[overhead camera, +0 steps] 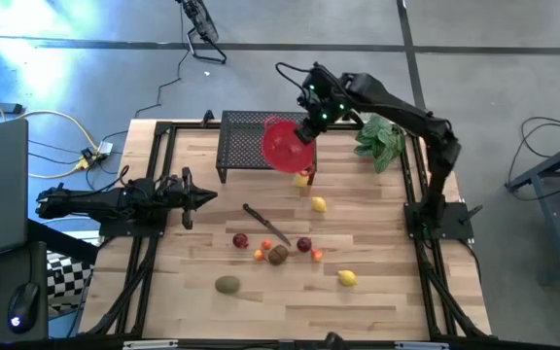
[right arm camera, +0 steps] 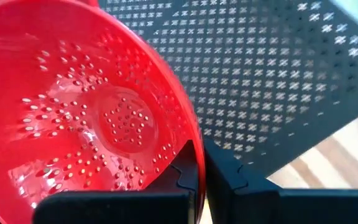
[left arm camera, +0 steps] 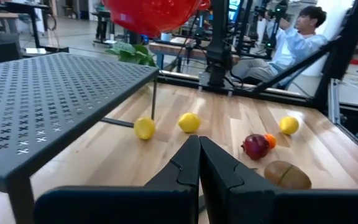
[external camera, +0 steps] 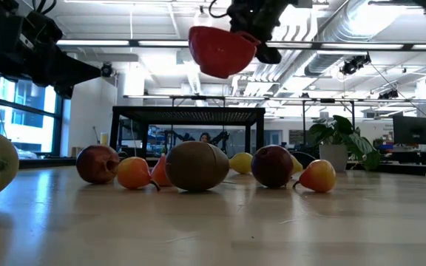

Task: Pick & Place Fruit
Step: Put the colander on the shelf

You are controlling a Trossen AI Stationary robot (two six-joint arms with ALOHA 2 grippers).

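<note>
From above, the right pincer (overhead camera: pixel 306 129) is shut on the rim of a red colander (overhead camera: pixel 286 147), holding it in the air over the front edge of the black mesh rack (overhead camera: pixel 246 136). The left pincer (overhead camera: pixel 202 195) waits shut and empty at the left side of the worktop (overhead camera: pixel 377 301). The fruit lies loose on the worktop: one lemon (overhead camera: pixel 319 204) in front of the rack, another (overhead camera: pixel 347 278) near the front right, a large greenish fruit (overhead camera: pixel 227 285) near the front left, and a cluster of red, orange and brown pieces (overhead camera: pixel 278 250) beside a knife (overhead camera: pixel 265 224). A leafy bunch (overhead camera: pixel 378 140) sits at the back right.

At table height, the colander (external camera: pixel 222 50) hangs tilted, well above the fruit (external camera: pixel 197 166), with nothing visible inside.

The left wrist view shows its fingers (left arm camera: pixel 188 163) pressed together, with lemons (left arm camera: pixel 189 122) ahead near the rack leg. A person (left arm camera: pixel 291 43) sits beyond the table.

The right wrist view shows the fingers (right arm camera: pixel 191 180) pinching the colander's rim (right arm camera: pixel 188 134), the bowl empty.

The step in hand appears to be setting the colander down as a container. It is best levelled before it is lowered, and set on bare wood near the cluster but clear of the knife and the lemons, so nothing rolls.
</note>
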